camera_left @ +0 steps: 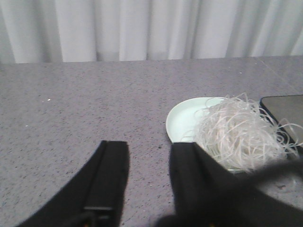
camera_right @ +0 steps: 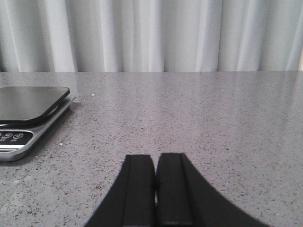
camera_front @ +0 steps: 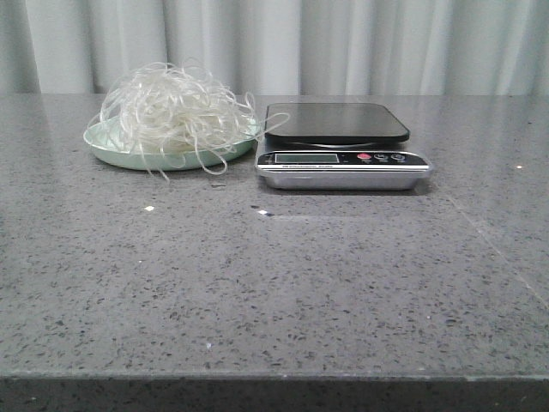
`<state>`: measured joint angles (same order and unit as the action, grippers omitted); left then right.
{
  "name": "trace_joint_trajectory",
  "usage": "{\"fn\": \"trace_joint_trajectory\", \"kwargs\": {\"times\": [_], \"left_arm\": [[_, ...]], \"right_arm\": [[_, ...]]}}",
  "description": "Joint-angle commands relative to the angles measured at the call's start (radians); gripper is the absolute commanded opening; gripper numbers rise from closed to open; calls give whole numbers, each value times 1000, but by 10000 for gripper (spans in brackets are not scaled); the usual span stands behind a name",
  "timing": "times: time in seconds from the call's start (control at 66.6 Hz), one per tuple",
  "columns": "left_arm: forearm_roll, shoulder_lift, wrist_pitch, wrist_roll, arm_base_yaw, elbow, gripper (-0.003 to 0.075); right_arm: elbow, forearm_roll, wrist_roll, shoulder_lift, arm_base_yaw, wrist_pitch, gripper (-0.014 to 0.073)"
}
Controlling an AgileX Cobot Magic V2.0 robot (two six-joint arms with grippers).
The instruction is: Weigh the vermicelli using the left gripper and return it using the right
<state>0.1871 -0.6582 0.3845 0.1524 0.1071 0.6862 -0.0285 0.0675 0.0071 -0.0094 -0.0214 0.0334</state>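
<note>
At about two o'clock from my released left claw (camera_left: 149, 182), the vermicelli (camera_left: 239, 132) sits heaped on its green plate (camera_left: 182, 120), beside the scale (camera_front: 339, 146); right claw (camera_right: 156, 189) clenched, empty, farther off.

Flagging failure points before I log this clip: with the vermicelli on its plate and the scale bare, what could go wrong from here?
1. The vermicelli is a loose tangle with strands drooping over the plate rim; the open left pincer may lift only part, or drag the plate.
2. One strand already lies across the scale platform edge; trailing strands resting on the table could skew the reading.
3. The right pincer looks shut, so it must open before the return.
</note>
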Motion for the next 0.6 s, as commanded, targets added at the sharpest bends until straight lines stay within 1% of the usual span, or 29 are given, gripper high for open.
{"fn": "trace_joint_trajectory", "kwargs": {"times": [0.0, 0.06, 0.12, 0.391, 0.586], "left_arm": [[5, -105, -30, 2, 52, 121, 542], [5, -171, -6, 2, 80, 176, 610], [5, -247, 16, 2, 113, 230, 644], [5, -574, 62, 2, 237, 471, 642], [12, -782, 128, -2, 263, 622, 642]], "right_arm": [[8, -7, -7, -17, -5, -88, 165], [8, -7, -7, -17, -5, -88, 165], [8, -7, -7, -17, -5, -88, 165], [8, -7, -7, -17, -5, -88, 165], [8, -7, -7, -17, -5, -88, 165]]}}
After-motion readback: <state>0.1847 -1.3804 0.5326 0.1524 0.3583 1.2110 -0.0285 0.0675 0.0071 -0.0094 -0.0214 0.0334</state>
